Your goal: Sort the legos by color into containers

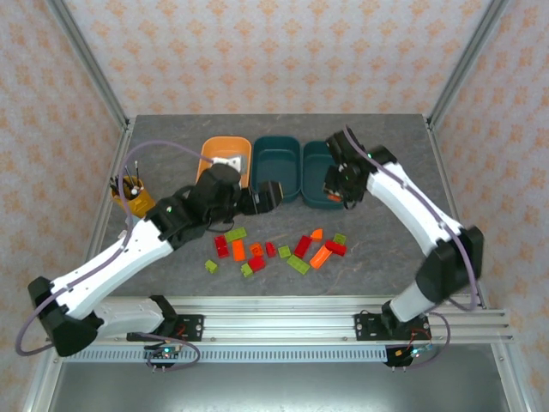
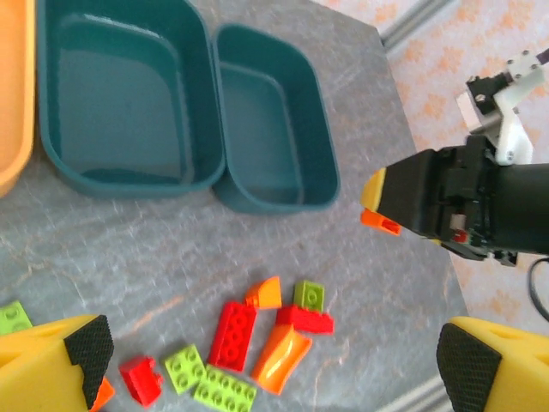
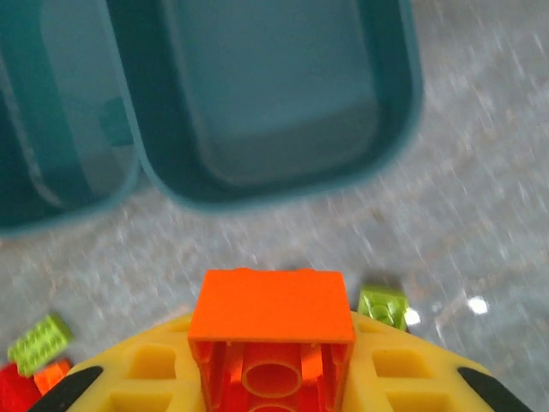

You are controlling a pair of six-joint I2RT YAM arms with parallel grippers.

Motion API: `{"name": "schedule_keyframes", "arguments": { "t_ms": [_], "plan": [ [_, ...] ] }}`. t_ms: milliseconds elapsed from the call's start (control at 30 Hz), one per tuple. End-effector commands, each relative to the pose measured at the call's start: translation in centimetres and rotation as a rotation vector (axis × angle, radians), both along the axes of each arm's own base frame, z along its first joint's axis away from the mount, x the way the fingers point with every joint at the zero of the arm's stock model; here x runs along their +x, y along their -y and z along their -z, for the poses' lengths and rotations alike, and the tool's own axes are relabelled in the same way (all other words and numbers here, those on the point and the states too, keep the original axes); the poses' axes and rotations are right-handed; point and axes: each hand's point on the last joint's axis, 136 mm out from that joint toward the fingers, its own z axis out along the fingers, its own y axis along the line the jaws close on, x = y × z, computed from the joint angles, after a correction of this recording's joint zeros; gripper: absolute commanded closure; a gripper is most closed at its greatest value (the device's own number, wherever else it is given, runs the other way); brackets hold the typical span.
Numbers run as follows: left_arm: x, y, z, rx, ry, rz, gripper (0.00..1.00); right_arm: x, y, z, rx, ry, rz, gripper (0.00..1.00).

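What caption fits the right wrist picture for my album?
Right end effector grips an orange lego, with a teal tray ahead.

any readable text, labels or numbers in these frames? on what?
No text can be read.
White camera mount on my left wrist: too small to tell whether it has any print.
Held orange brick: no lettering visible on it.

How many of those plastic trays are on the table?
3, side by side: the orange tray on the left, a teal tray in the middle, a second teal tray on the right, partly behind the right arm.
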Motion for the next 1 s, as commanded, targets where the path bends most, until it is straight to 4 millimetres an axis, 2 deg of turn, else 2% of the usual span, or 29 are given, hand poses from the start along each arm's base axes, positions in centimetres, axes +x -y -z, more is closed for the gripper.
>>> {"name": "schedule_keyframes", "arguments": {
  "t_ms": [0,100,200,367,500,567,633,700,800,867,967],
  "plan": [
    [1.7,-1.6,1.4,0.041,-0.106,-0.055,0.0,4.1,0.1,3.0,-0.05,-0.07,-0.011,0.72],
    [3.4,-3.2,2.7,0.034,-0.172,-0.134,0.0,8.1,-0.5,5.4,-0.031,-0.114,-0.003,0.72],
    [3.8,-4.6,4.0,0.036,-0.229,-0.193,0.0,10.8,-0.5,7.9,-0.039,-0.163,0.003,0.72],
    [2.6,-6.2,6.3,0.078,-0.292,-0.232,0.01,12.8,0.3,11.1,-0.035,-0.227,0.03,0.7],
    [1.1,-7.5,7.7,0.097,-0.333,-0.264,0.01,13.1,0.8,12.5,-0.048,-0.262,0.024,0.59],
    [0.5,-8.0,7.9,0.105,-0.338,-0.278,0.01,13.2,0.8,12.0,-0.046,-0.253,0.016,0.51],
    [0.0,-8.4,7.8,0.109,-0.341,-0.285,0.01,13.2,0.7,10.7,-0.042,-0.228,0.011,0.44],
    [-0.5,-9.0,7.6,0.122,-0.349,-0.3,0.01,13.3,0.6,8.6,-0.04,-0.18,0.005,0.43],
    [-1.9,-10.6,7.8,0.164,-0.38,-0.35,0.03,12.8,0.1,4.4,-0.044,-0.089,-0.021,0.43],
    [-3.2,-11.8,8.4,0.191,-0.417,-0.391,0.04,11.7,-0.8,1.6,-0.034,-0.024,-0.054,0.43],
    [-5.8,-13.7,10.2,0.227,-0.493,-0.458,0.05,8.4,-4.0,-1.7,0.015,0.069,-0.157,0.43]
  ]
}}
